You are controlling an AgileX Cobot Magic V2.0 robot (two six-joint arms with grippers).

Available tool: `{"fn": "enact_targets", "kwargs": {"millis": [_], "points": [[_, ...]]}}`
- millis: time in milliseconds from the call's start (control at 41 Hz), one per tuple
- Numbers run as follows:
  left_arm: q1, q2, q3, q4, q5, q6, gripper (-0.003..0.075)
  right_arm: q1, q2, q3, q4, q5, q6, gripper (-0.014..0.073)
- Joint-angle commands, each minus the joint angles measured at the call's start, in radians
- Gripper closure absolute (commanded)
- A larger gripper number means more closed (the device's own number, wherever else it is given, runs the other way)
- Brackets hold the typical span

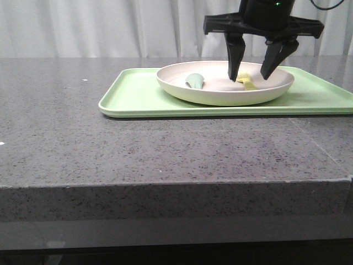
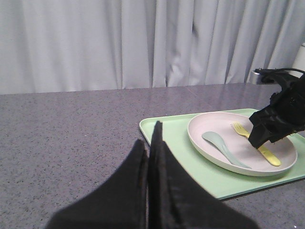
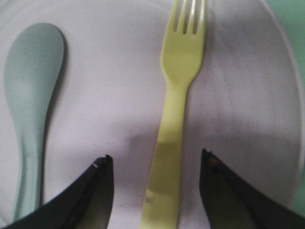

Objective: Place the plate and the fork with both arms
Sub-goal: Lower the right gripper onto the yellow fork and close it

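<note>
Both fingers of right hand [image 3: 157, 167] straddle fork [image 3: 174, 109], w/o contact.

Soft, even light from above; a faint shadow falls on the plate [image 3: 119, 95] under the fork [image 3: 174, 119]. Close-up wrist views look slightly blurred.

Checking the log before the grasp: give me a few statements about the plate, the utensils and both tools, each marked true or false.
1. The fork lies in the plate. True.
2. The right tool is shut on the fork. False: its open fingers straddle the handle.
3. A grey-green spoon lies on the tray beside the plate. False: it is in the plate.
4. The left tool is shut and holds nothing. True.
</note>
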Motion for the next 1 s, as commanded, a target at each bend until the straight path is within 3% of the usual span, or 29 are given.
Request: {"fn": "enact_targets", "kwargs": {"millis": [0,683,879,976], "points": [[-0.007,0.006,-0.031,-0.005,-0.085,-0.009,0.0738,-0.011,-0.040,-0.035,-0.021,-0.036,0.006,0.0176],[-0.007,0.006,-0.031,-0.005,-0.085,-0.009,0.0738,-0.030,0.003,-0.035,0.033,-0.002,0.006,0.0180],[-0.007,0.006,-0.031,-0.005,-0.085,-0.009,0.0738,-0.030,0.003,-0.035,0.033,0.013,0.006,0.0375],[-0.007,0.006,-0.031,-0.005,-0.085,-0.009,0.0738,-0.030,0.003,-0.035,0.033,0.012,0.006,0.0430]]}}
